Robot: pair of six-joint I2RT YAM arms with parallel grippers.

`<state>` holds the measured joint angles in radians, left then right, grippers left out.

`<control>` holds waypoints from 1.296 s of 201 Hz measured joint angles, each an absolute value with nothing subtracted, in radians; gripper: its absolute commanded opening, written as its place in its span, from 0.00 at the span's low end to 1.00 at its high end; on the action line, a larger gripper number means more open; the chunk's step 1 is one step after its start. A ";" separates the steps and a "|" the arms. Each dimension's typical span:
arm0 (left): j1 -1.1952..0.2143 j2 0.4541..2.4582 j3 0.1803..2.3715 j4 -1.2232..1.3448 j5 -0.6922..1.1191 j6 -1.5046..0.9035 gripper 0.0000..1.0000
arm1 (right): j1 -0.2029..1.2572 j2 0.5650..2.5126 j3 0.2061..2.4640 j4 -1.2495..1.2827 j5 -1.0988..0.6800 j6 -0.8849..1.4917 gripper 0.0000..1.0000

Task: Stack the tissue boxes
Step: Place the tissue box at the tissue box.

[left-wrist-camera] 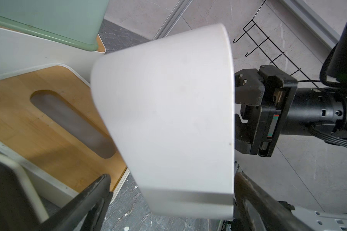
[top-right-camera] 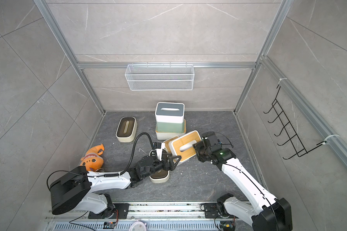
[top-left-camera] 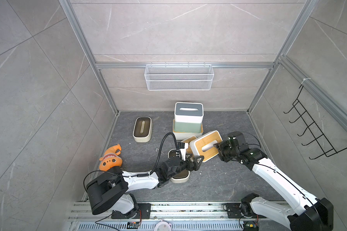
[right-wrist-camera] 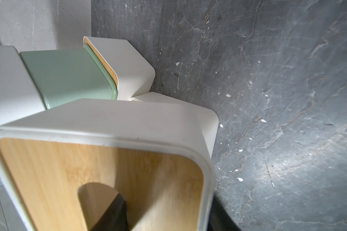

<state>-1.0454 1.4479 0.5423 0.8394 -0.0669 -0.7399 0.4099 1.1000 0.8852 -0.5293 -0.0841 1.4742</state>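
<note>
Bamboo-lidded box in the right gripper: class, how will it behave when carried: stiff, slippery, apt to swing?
Probably stiff: the bamboo-lidded box shows no sag, tilted. Likely slippery: smooth white walls. May pivot, since the right gripper pinches one end only.

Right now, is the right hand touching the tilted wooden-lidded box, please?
Touching. The right wrist view shows one finger of the right hand inside the slot of the wooden-lidded box, the other outside its wall, pinching it.

Seven tissue boxes (top-left-camera: 188, 109): three bamboo-lidded, two brown-lidded, one grey-lidded, one green; one plush toy (top-left-camera: 110, 160), one basket (top-left-camera: 178, 85).
</note>
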 measured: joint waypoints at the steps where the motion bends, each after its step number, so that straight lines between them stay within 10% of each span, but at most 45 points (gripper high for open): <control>1: -1.045 1.448 0.542 0.840 -0.067 -0.741 0.95 | 0.410 1.101 0.885 -0.528 -0.084 1.475 0.40; 260: -1.068 1.503 0.593 0.867 -0.104 -0.815 0.49 | 0.398 1.140 0.884 -0.459 -0.078 1.549 0.43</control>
